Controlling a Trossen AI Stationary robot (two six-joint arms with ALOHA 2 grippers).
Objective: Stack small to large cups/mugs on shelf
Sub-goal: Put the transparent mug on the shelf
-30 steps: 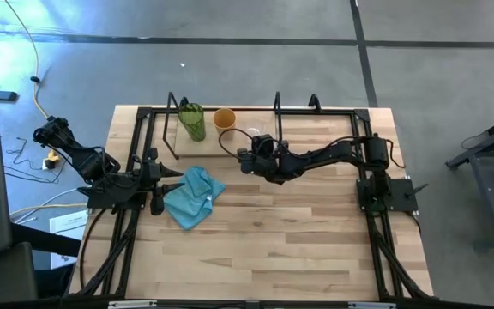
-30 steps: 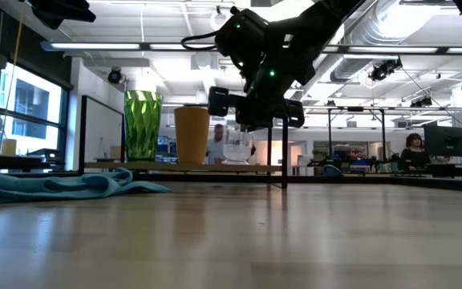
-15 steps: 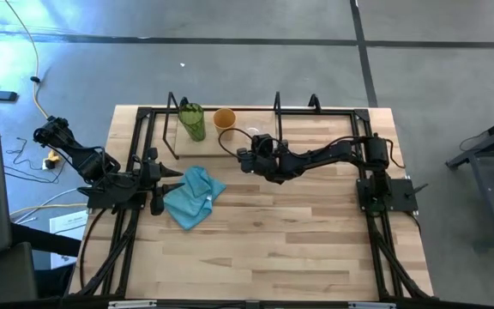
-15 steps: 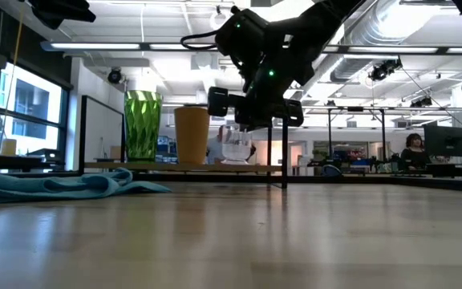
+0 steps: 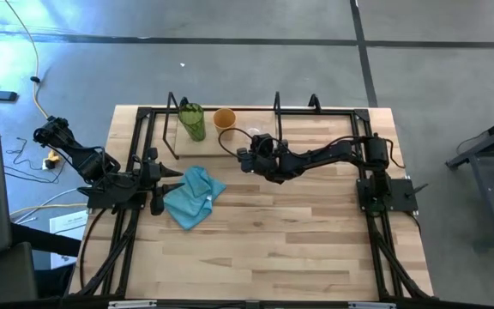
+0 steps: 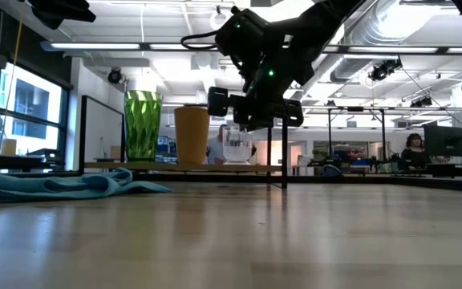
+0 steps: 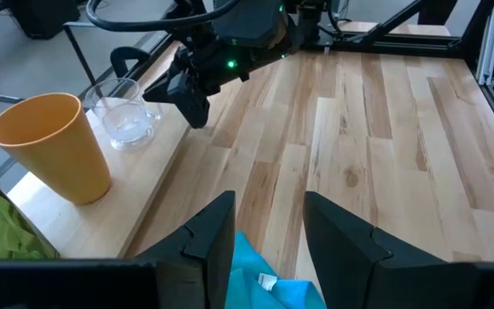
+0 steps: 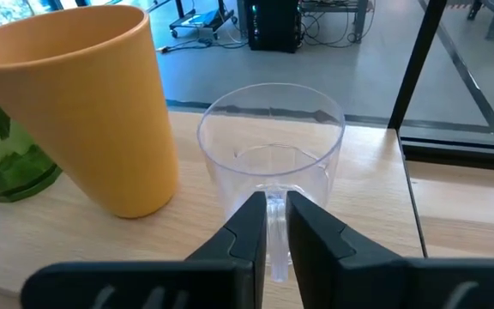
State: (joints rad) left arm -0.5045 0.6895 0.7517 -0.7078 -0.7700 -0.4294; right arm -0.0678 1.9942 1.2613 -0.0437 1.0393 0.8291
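Three cups stand upright in a row on the low wooden shelf board (image 5: pixel 213 144): the tall green tumbler (image 5: pixel 192 122), the orange-tan cup (image 5: pixel 224 118) and the small clear glass cup (image 8: pixel 271 146). In the low view, left to right, they are the tumbler (image 6: pixel 143 124), the orange cup (image 6: pixel 192 135) and the glass cup (image 6: pixel 237 150). My right gripper (image 8: pixel 273 232) is at the glass cup's near side, shut on it. My left gripper (image 7: pixel 268 236) is open, waiting over the light blue cloth's (image 5: pixel 193 196) left edge. My right gripper pinches the glass cup's handle (image 8: pixel 274 215) between its two fingers (image 8: pixel 251 225). The fingers come from the table's near side, slanting down toward the far edge. The cup is upright, with its base on the shelf board (image 8: pixel 376 197) right of the orange cup (image 8: pixel 84 112).
A black wire frame with upright posts (image 5: pixel 277 107) borders the shelf; one post (image 6: pixel 284 152) stands just right of the glass cup. The blue cloth (image 6: pixel 54 185) lies crumpled on the tabletop left of centre. Bare wooden tabletop (image 5: pixel 298 232) spreads toward the near edge.
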